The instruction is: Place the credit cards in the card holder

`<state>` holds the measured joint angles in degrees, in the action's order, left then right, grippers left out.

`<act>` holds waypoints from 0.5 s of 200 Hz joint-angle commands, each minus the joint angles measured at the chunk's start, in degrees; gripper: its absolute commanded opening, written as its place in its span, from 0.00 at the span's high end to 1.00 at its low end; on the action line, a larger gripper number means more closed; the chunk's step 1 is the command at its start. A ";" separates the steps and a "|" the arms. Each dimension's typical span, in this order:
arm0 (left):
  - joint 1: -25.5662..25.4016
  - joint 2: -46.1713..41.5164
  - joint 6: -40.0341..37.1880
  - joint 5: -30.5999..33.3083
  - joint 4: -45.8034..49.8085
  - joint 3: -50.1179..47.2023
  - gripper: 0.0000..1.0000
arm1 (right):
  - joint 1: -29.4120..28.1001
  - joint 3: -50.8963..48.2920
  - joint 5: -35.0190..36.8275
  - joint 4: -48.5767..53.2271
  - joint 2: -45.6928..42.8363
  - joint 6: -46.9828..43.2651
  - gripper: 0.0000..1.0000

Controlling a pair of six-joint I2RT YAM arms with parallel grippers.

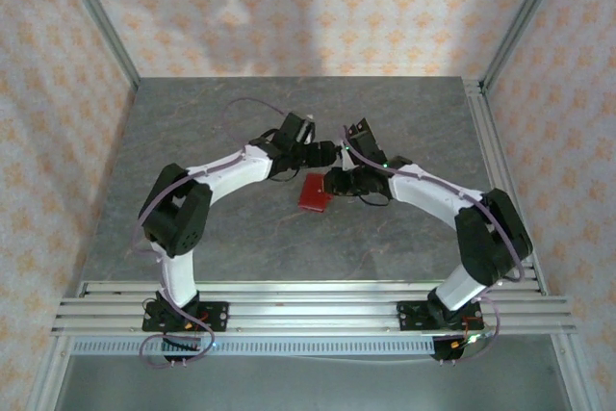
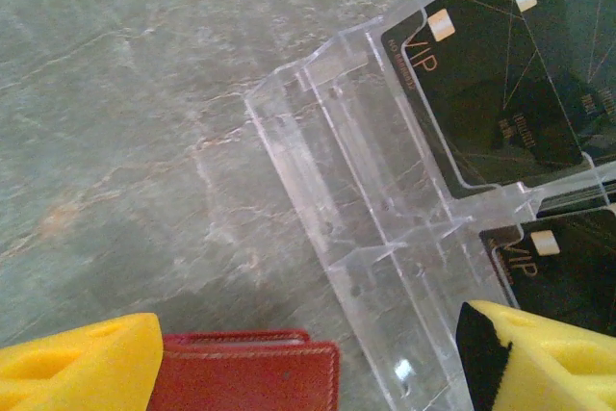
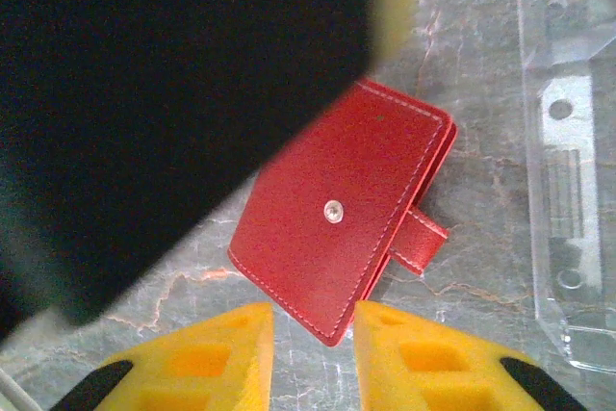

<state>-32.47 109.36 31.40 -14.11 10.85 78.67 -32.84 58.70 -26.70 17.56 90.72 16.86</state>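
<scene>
Between the right jaws, the near corner of the card holder [image 3: 342, 209] is lying on the bench [image 3: 462, 74]. The holder is lying flat and closed, with its snap facing up and its tab sticking out toward the jaws' right. These jaws are standing partly open, their yellow fingers [image 3: 207, 363] flanking that corner; whether they are touching it I cannot tell. Beyond the holder, toward the jaws' left, a dark blurred shape [image 3: 164, 93] is covering the bench. Far to their right a clear plastic stand [image 3: 568, 161] is resting.

Between the left jaws, which are gaping wide and holding nothing, a red edge of the card holder is showing just inside the left finger [image 2: 77, 368]. Farther out, the clear plastic stand is stretching away. Farther still, toward these jaws' right, the credit cards [image 2: 491, 84] are sitting in its compartments, black with gold "VIP" lettering.
</scene>
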 commanded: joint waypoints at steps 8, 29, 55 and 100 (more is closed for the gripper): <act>0.55 3.85 0.04 -4.01 -1.24 2.25 0.19 | 0.14 -1.65 3.51 -1.05 2.91 3.53 0.70; 0.48 3.50 1.68 -1.32 -1.86 0.51 0.19 | 0.13 -1.75 4.20 -3.88 5.69 4.49 0.68; 0.83 -0.95 3.62 7.14 -1.42 -3.79 0.19 | 0.14 -0.80 3.51 -6.69 9.33 4.98 0.65; 1.60 -7.81 6.23 17.11 3.92 -9.28 0.19 | 0.14 3.44 1.59 -6.39 15.65 3.55 0.62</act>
<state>-31.81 106.63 35.33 -5.28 11.51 71.83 -32.84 58.94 -24.75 12.49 103.59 21.04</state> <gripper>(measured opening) 0.807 0.381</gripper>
